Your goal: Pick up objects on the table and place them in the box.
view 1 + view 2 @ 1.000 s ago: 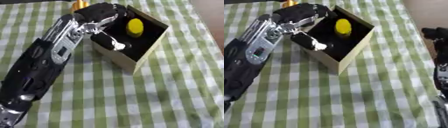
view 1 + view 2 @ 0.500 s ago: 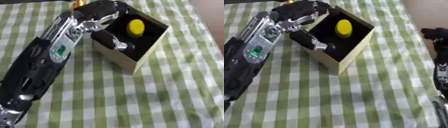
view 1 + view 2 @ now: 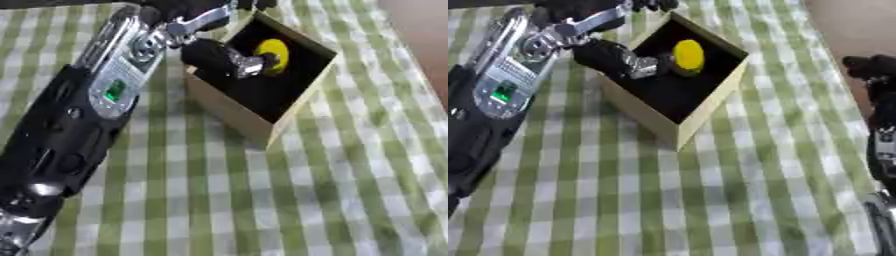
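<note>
Your left hand (image 3: pixel 229 59) reaches into the box (image 3: pixel 297 107) beside the yellow object (image 3: pixel 272 52), its grip unreadable from here, so lifting out carelessly could snag the wall and tip it.

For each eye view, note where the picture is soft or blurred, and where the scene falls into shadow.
Left eye view: the whole picture is soft, the left hand smeared; the box interior is dark around the yellow object. Right eye view: equally soft; the right hand at the right edge is a dark blur, and the tablecloth is evenly lit.
</note>
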### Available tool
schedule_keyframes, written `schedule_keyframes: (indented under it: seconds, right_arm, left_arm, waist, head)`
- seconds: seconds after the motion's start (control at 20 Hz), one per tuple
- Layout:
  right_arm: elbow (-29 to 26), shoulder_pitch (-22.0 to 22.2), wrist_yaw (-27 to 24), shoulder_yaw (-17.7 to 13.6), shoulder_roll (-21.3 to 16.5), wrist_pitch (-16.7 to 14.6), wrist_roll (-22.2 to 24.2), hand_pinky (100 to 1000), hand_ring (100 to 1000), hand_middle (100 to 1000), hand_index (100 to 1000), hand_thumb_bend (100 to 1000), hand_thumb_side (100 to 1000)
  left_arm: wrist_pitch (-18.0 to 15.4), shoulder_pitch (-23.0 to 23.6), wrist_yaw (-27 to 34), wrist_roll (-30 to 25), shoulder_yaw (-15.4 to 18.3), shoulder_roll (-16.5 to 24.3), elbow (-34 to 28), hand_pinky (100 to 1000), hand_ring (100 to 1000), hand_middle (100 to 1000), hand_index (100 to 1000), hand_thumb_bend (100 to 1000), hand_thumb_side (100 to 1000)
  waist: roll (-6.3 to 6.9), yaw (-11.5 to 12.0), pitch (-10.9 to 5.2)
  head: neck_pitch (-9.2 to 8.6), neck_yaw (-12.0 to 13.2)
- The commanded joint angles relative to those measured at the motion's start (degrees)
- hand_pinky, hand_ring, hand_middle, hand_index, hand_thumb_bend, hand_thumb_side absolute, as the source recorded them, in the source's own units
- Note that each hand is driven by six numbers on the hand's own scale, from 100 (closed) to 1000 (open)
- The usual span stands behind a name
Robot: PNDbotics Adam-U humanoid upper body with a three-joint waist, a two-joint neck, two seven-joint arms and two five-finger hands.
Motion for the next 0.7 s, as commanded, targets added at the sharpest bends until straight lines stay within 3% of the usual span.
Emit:
schedule_keyframes:
  seconds: [0.05, 0.3, 0.5, 0.7]
  right_arm:
    - [-0.63, -0.29, -0.32, -0.14, -0.88, -0.02, 0.11, 869, 776, 618, 776, 100, 556]
    - [-0.63, -0.11, -0.09, -0.21, -1.12, -0.19, 0.13, 869, 776, 618, 776, 100, 555]
    - [-0.63, -0.11, 0.20, -0.39, -1.51, -0.72, -0.08, 869, 777, 619, 777, 100, 554]
    - [-0.63, -0.25, 0.50, -0.59, -1.91, -1.55, -0.44, 868, 776, 620, 777, 100, 553]
  left_arm:
    - [1.10, -1.77, 1.90, -0.39, 1.67, 2.25, -2.55, 792, 838, 806, 934, 370, 755]
    - [3.94, -2.84, 0.61, 2.08, 4.70, 6.06, -2.85, 791, 841, 808, 926, 372, 702]
    - [6.03, -3.34, -3.01, 6.32, 6.78, 9.91, 1.92, 792, 849, 812, 902, 403, 651]
    - [6.06, -3.67, -6.89, 9.63, 8.11, 11.95, 7.72, 792, 854, 812, 899, 422, 623]
  waist:
    - [-0.16, 0.00, -1.42]
    - [0.13, 0.00, -1.41]
    - [0.54, -0.11, -1.24]
    - [0.86, -0.64, -0.89]
  head:
    - [0.22, -0.17]
    - [0.10, -0.53]
    - [-0.35, -0.45]
    - [-1.50, 0.08]
